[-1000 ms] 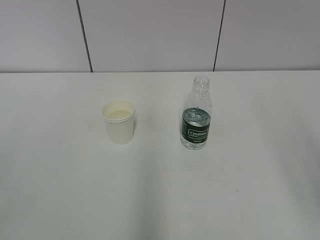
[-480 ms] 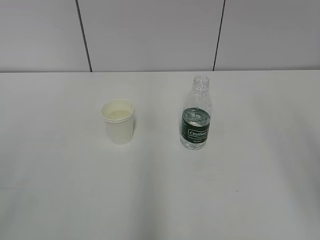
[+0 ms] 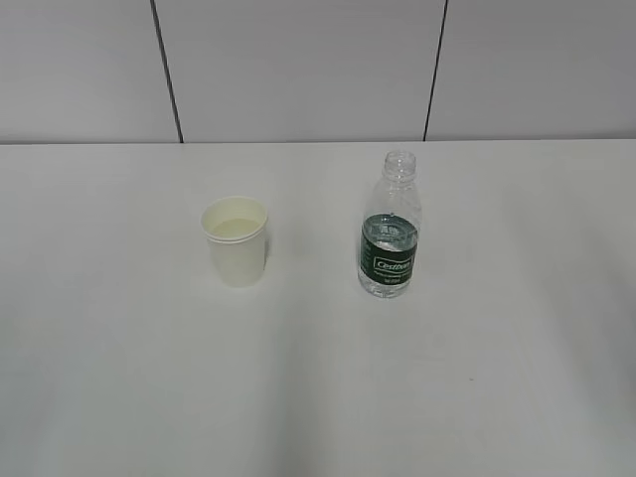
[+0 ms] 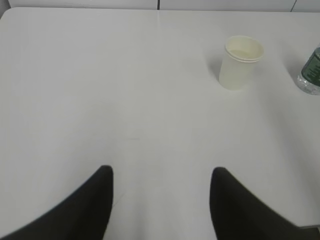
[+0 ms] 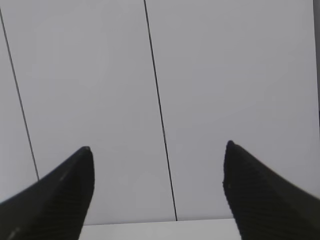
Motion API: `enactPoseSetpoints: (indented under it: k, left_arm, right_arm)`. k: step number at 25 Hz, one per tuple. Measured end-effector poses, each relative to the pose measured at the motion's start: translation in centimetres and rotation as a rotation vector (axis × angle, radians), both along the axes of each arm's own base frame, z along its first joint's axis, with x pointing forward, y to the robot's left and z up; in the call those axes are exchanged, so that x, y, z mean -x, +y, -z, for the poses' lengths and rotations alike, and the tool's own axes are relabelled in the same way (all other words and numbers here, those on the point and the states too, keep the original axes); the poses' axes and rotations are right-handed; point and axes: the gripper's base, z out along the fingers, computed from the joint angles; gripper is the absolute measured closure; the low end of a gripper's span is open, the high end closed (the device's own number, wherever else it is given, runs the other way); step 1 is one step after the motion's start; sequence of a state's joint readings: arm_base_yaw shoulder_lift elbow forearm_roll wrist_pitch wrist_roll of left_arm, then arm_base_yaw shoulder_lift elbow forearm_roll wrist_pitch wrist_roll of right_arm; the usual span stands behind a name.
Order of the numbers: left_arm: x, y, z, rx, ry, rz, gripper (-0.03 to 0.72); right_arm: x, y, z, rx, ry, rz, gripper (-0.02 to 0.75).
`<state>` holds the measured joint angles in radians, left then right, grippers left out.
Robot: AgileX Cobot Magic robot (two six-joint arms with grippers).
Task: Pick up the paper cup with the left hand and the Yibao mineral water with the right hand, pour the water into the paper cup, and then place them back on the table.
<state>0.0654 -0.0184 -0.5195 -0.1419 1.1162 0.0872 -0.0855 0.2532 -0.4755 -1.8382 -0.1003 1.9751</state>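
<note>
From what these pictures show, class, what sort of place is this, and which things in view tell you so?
Probably a lab or test room set up for robot trials, not a home: a bare white table, a plain panelled wall, and only a paper cup and a capless water bottle laid out.

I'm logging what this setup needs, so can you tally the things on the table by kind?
Paper cups: 1, the paper cup
Plastic bottles: 1, the capless water bottle with a green label
Total: 2, both standing upright and apart on the white table
</note>
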Motion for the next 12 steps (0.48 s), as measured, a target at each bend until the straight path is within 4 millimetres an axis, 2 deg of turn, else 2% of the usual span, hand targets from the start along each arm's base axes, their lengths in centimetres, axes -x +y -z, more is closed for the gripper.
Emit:
enactPoseSetpoints:
  k: [12]
  left_arm:
    - [-0.01,0.0,-0.01,0.0,-0.001,0.0,0.286]
  right_arm:
    - [0.0,0.0,0.0,0.0,0.0,0.0,0.146]
